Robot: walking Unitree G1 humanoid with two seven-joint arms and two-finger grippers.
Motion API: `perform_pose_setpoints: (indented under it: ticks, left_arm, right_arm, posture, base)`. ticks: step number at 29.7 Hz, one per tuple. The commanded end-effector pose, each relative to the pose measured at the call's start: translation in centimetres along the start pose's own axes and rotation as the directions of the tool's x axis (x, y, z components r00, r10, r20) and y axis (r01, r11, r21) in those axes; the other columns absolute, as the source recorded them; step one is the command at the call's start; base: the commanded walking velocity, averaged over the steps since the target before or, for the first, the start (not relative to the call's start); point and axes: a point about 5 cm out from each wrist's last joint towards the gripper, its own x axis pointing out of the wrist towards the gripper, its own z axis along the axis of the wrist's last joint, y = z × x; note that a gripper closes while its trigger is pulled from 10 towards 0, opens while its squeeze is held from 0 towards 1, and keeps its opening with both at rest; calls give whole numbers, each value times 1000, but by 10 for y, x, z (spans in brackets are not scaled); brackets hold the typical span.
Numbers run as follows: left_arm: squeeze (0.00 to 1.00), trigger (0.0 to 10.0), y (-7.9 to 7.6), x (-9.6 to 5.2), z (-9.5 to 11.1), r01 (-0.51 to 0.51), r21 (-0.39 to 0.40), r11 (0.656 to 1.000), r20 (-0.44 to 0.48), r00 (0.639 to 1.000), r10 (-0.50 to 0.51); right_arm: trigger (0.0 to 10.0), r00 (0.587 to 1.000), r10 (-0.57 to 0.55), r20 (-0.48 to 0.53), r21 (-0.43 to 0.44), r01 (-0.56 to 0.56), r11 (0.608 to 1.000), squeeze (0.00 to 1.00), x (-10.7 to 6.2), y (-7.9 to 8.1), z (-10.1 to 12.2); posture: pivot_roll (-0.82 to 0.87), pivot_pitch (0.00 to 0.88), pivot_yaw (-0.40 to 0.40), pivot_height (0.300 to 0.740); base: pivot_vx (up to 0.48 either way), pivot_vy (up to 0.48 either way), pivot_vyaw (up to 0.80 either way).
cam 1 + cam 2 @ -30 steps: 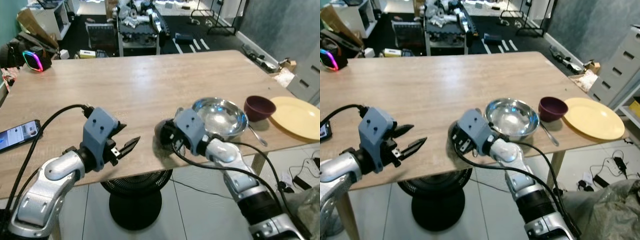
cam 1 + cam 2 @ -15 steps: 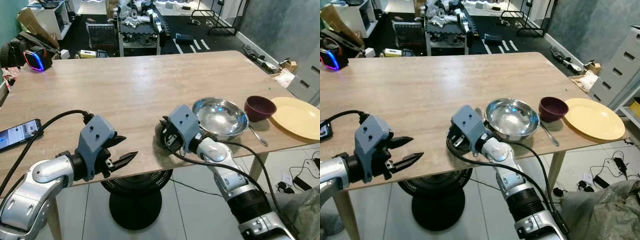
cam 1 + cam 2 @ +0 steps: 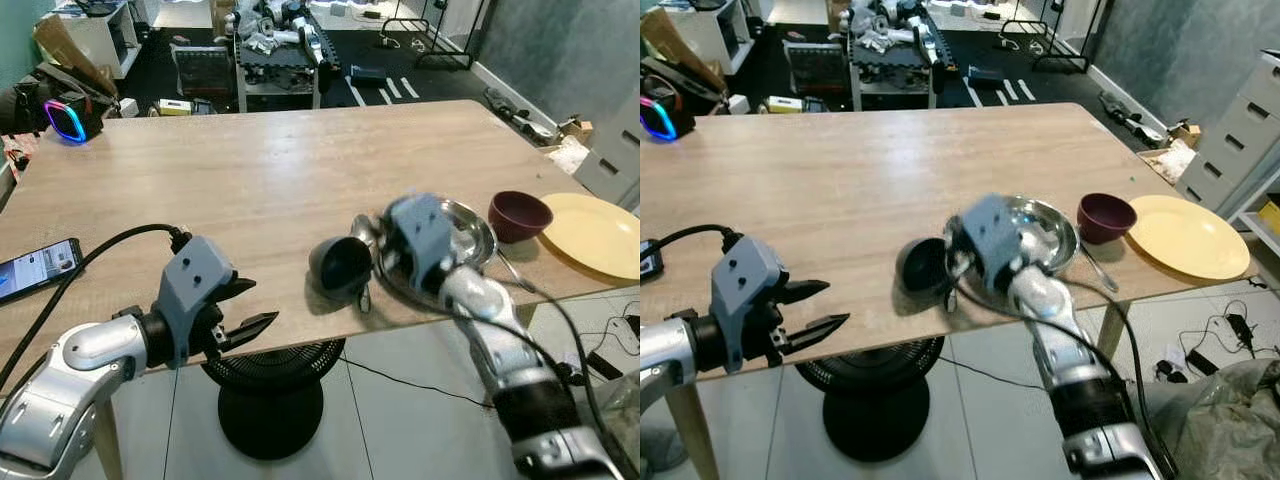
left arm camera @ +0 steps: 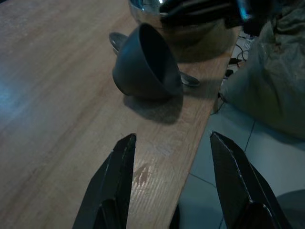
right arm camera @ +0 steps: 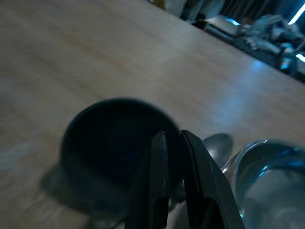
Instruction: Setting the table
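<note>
Near the wooden table's (image 3: 250,170) front edge the dark bowl (image 3: 342,266) lies tipped just ahead of the right gripper (image 5: 172,143), its fingers nearly closed and empty, while the wide-open left gripper (image 3: 248,318) waits farther off.

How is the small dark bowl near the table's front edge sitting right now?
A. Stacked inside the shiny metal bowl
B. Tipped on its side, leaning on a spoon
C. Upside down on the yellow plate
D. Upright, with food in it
B: the dark bowl lies tilted with its opening facing sideways, propped against a spoon, beside the metal bowl rather than in it.
</note>
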Motion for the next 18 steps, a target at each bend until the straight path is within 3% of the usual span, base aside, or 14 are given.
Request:
perform_pose_setpoints:
  ticks: [1, 8, 9, 18]
  left_arm:
    - [0, 10000, -5, 1, -2, 27, -3, 1000, -10, 1000, -27]
    - [0, 10000, -6, 2, -2, 28, -3, 1000, -9, 1000, -28]
    - [0, 10000, -6, 3, -1, 24, -3, 1000, -5, 1000, -24]
    - [0, 10000, -6, 2, 0, 12, -3, 1000, 0, 1000, -12]
  right_arm:
    - [10000, 999, 31, 15, -5, -31, 1000, 0, -4, -1, 4]
    - [10000, 998, 66, -15, -49, -67, 997, 0, 5, 15, -2]
    - [10000, 995, 93, -37, -77, -96, 992, 0, 13, 28, -10]
    - [10000, 992, 119, -35, -27, -120, 992, 0, 26, 45, -15]
  posture:
    - [89, 62, 31, 740]
    - [93, 63, 29, 740]
    - [97, 64, 28, 740]
    - [108, 64, 24, 740]
  base:
    - [0, 0, 0]
    - [0, 0, 0]
    - [0, 0, 0]
    - [0, 0, 0]
